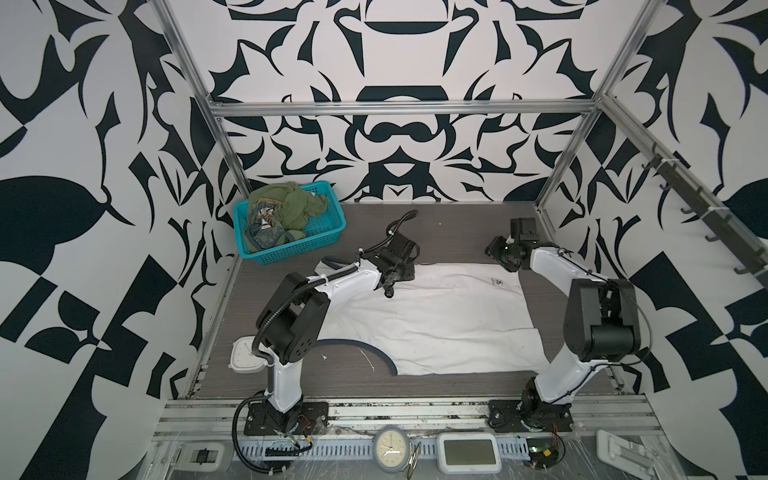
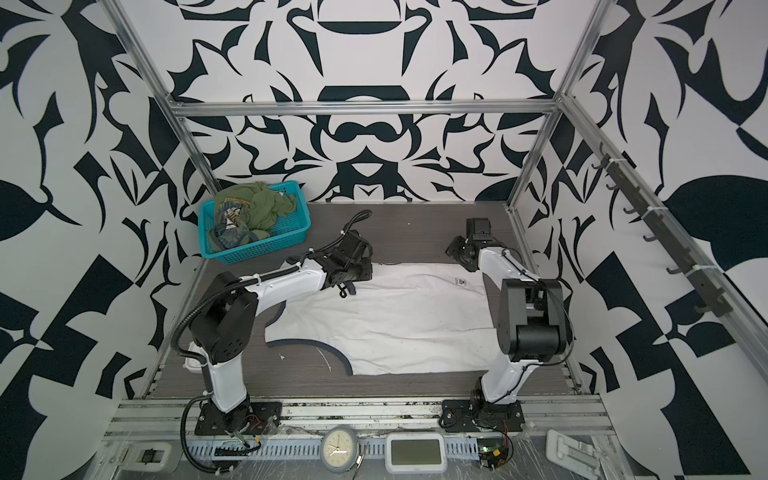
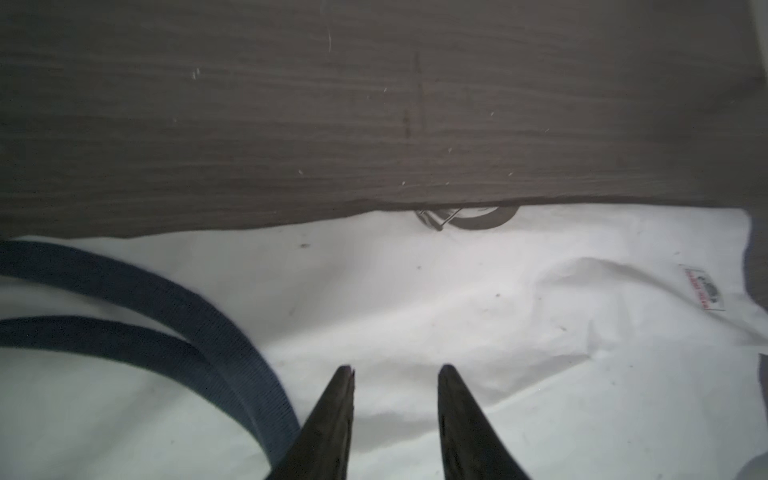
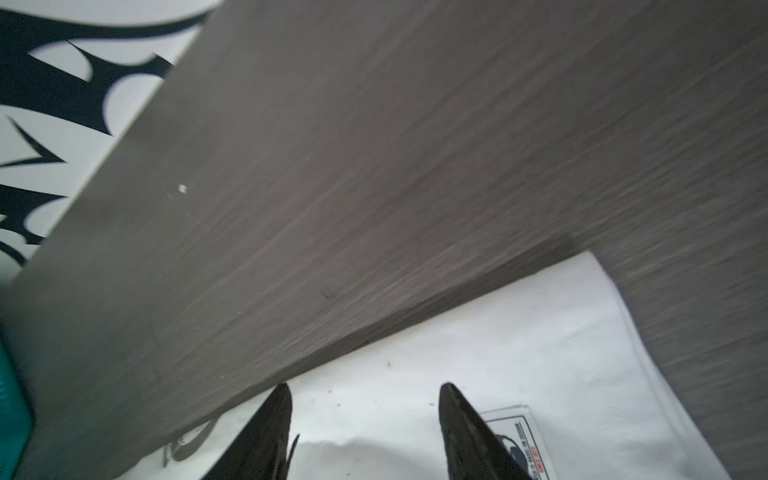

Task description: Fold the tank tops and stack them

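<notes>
White cotton fills the middle: the white tank top [image 1: 436, 324] lies spread flat on the counter [image 1: 457, 228], with navy trim [image 3: 199, 316] curving along its armholes. Near one corner of it sits a small sewn label [image 3: 704, 293] (a dark emblem with red lettering, too blurred to read), and a faint grey print [image 3: 478, 220] shows at its far edge. The left gripper [image 3: 395, 370] is over this top beside the navy trim, jaws apart and holding nothing. The right gripper [image 4: 363, 388] hovers over the labelled corner, jaws likewise apart and empty. Beyond the white top's far-left corner stands a teal mesh basket [image 1: 307, 245] with the olive green tank top [image 1: 303, 203] crumpled inside, its badge print [image 1: 266, 205] illegible. The counter is grey-brown wood grain flecked with lint. Walls in a bold black-and-white pattern rise behind an aluminium frame [image 1: 399, 109]. Nearer than the white top, a round clock [image 1: 390, 451] lies on the rail.
</notes>
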`<state>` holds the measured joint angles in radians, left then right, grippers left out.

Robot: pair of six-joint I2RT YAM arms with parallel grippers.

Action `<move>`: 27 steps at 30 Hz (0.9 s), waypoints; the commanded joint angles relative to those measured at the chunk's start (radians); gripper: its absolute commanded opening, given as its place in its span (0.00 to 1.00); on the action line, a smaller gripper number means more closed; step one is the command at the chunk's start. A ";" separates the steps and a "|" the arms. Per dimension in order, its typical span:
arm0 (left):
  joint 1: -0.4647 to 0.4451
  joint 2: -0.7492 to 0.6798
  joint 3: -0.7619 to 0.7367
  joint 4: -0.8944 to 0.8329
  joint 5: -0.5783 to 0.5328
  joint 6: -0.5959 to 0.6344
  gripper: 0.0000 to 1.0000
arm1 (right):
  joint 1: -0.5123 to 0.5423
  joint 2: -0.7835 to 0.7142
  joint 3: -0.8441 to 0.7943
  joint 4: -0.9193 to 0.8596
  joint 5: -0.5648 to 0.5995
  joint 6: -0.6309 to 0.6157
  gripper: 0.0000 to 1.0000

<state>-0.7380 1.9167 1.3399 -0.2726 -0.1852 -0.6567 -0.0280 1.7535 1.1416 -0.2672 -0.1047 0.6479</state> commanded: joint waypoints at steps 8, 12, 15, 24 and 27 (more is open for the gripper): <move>0.008 0.002 -0.139 -0.047 0.055 -0.022 0.37 | -0.140 0.103 0.081 -0.088 -0.028 -0.032 0.58; 0.008 -0.014 -0.181 -0.037 0.054 -0.030 0.37 | -0.154 0.090 0.118 -0.120 0.008 -0.066 0.59; 0.008 -0.016 -0.192 -0.033 0.049 -0.031 0.37 | -0.162 0.103 0.147 -0.142 0.024 -0.082 0.59; 0.008 -0.011 -0.196 -0.014 0.041 -0.038 0.37 | -0.162 0.187 0.202 -0.191 0.032 -0.102 0.54; 0.008 -0.017 -0.199 -0.013 0.034 -0.038 0.37 | -0.162 0.204 0.213 -0.207 0.032 -0.106 0.52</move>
<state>-0.7322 1.9045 1.1728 -0.2340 -0.1448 -0.6815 -0.1909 1.9659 1.3159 -0.4282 -0.0910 0.5587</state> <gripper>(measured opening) 0.371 0.525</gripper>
